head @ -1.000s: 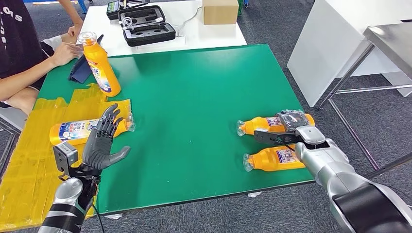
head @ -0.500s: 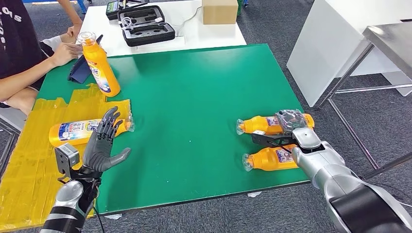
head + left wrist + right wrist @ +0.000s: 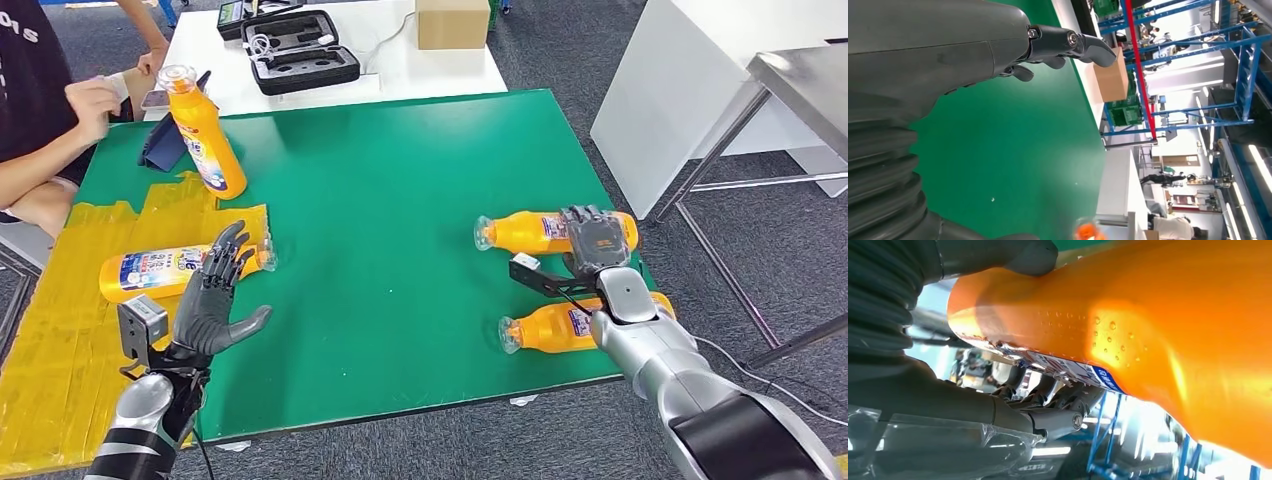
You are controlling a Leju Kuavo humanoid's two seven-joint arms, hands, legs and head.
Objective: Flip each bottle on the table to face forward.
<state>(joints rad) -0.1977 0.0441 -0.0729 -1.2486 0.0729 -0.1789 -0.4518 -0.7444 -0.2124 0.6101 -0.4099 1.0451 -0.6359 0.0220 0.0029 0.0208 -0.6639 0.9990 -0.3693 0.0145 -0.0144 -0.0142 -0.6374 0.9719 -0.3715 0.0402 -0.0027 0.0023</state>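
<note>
One bottle (image 3: 205,135) stands upright at the far left (seemingly done); another (image 3: 175,268) lies behind the idle left hand (image 3: 213,302), fingers apart. The right hand (image 3: 592,240) clamps a third bottle (image 3: 545,232), a fourth (image 3: 555,327) lying nearer, so most remains

Three orange bottles with clear caps sit on the green worktop (image 3: 400,180), a fourth is held above it. One bottle (image 3: 205,135) stands upright far left; another (image 3: 175,268) lies on yellow tape. Two are at right: the far one (image 3: 525,232), lifted in the right hand, and the near one (image 3: 550,327), lying.
</note>
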